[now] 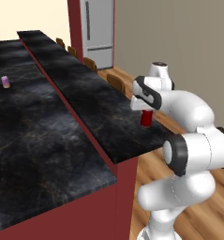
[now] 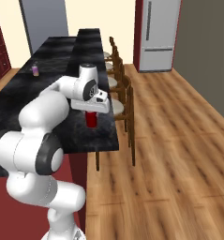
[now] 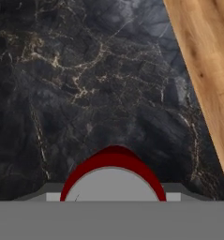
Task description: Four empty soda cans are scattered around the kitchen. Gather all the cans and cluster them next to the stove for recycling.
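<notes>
1. The end effector (image 1: 146,112) hangs straight down over the raised bar surface (image 1: 76,84) near its floor-side edge, with the red can (image 1: 146,118) directly beneath it.
2. In the hand view the can's (image 3: 112,180) grey top sits centred between the two fingertips, and the pads (image 3: 172,197) flank it closely on both sides; the fingers look pinched on the can, though actual contact is hidden.
3. The vertical, top-down approach suits an upright cylinder: the fingers straddle its body and it stays level.
4. From the side views it cannot be told whether the can rests on the surface or is just off it.
5. A purple can (image 1: 5,82) stands upright far back on the lower surface (image 1: 29,140), well apart from the arm.
6. Stools (image 2: 125,101) line the bar's floor side, so the can is best carried inward over the surface.
7. Judged from this, the task is early: the red can is in hand, and the cans have not been clustered.
</notes>
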Tool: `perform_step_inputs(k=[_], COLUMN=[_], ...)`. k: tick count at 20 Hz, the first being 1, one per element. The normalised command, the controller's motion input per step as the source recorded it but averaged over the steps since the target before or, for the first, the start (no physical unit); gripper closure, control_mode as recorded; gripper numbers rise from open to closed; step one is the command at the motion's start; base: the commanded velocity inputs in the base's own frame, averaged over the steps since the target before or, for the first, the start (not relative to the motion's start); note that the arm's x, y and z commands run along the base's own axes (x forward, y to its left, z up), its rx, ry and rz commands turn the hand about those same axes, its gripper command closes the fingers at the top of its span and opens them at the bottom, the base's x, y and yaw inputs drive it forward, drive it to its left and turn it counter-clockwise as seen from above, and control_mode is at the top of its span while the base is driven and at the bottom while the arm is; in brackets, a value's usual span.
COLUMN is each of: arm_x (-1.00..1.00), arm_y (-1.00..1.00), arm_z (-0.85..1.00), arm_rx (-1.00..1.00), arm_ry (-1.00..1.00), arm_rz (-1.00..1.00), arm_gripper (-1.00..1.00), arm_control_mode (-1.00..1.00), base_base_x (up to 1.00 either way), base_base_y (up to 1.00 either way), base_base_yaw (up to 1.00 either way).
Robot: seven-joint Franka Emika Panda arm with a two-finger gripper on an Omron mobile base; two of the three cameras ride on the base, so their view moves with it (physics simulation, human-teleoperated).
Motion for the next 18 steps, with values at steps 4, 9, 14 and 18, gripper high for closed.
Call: perform_step_inputs(k=[4,9,14,18], arm_x=[-0.46,-0.38,-0.34,-0.34], arm_y=[0.1,0.01,0.0,0.0], arm_z=[0.1,0.05,0.09,0.06], arm_rx=[0.0,-0.01,-0.01,-0.02], arm_ry=[0.0,0.0,0.0,0.0], arm_rz=[0.08,0.05,0.0,0.0], arm_gripper=[1.0,1.0,1.0,1.0], arm_control_mode=[-1.0,-1.0,-1.0,-1.0], base_base_x=[0.0,0.0,0.0,0.0], base_base_y=[0.0,0.0,0.0,0.0], base_base_yaw=[0.0,0.0,0.0,0.0])
